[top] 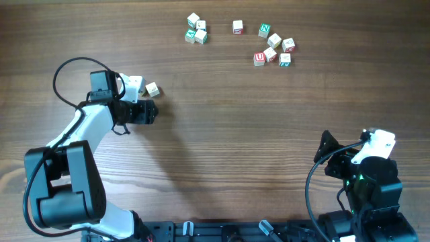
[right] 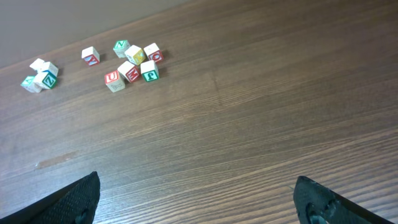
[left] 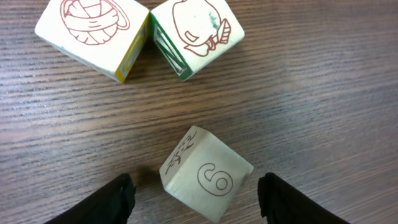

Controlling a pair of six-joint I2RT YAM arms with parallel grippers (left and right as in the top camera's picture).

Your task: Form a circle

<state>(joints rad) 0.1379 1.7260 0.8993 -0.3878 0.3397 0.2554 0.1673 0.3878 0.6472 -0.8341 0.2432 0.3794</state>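
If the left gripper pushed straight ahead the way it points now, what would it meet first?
Most likely the numbered cube, which lies in the open gap of the left gripper. Two more cubes sit further ahead, though depth is unclear.

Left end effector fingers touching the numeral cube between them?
Apart. The left wrist view shows the left end effector open, with bare table visible between each of its fingers and the numeral cube.

The left arm [top: 91, 124] reaches forward, elbow bent — the left hand [left: 199, 202] points down, fingers parted. The right arm [top: 363, 171] sits folded near its base, the right hand [right: 196, 199] spread wide.
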